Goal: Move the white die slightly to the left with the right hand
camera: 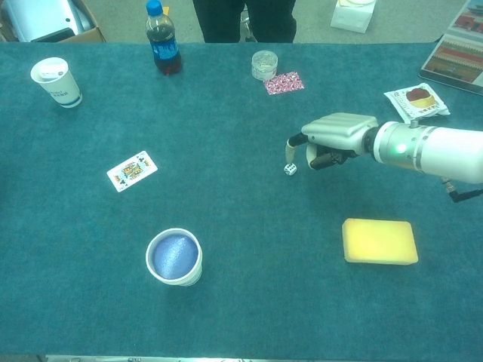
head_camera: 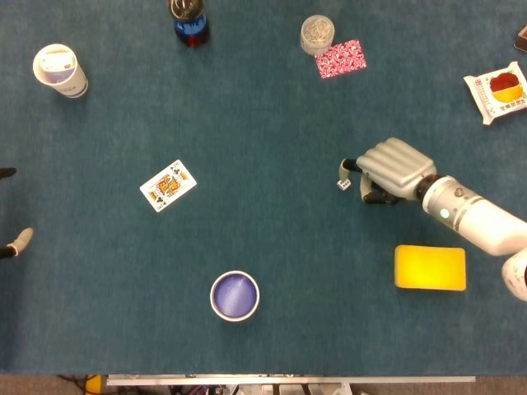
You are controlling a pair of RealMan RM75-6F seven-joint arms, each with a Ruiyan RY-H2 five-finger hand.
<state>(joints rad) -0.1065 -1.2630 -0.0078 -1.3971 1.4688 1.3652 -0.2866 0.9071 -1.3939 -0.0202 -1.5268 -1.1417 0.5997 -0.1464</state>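
Note:
The small white die (head_camera: 342,184) (camera: 290,169) lies on the blue cloth right of the table's middle. My right hand (head_camera: 394,169) (camera: 336,136) hovers palm down just right of it, fingers bent downward and holding nothing. One fingertip (head_camera: 347,164) reaches out past the rest and sits right at the die's far edge; whether it touches the die is unclear. Of my left hand (head_camera: 15,243) only two spread fingertips show at the left edge of the head view, with nothing between them.
A yellow sponge (head_camera: 430,267) lies near-right of the hand. A purple-lined cup (head_camera: 235,295) stands near the front and a playing card (head_camera: 168,184) to the left. At the back are a paper cup (head_camera: 59,69), a soda bottle (camera: 162,47), a small jar (head_camera: 316,34), a red packet (head_camera: 341,58) and a snack bag (head_camera: 499,92).

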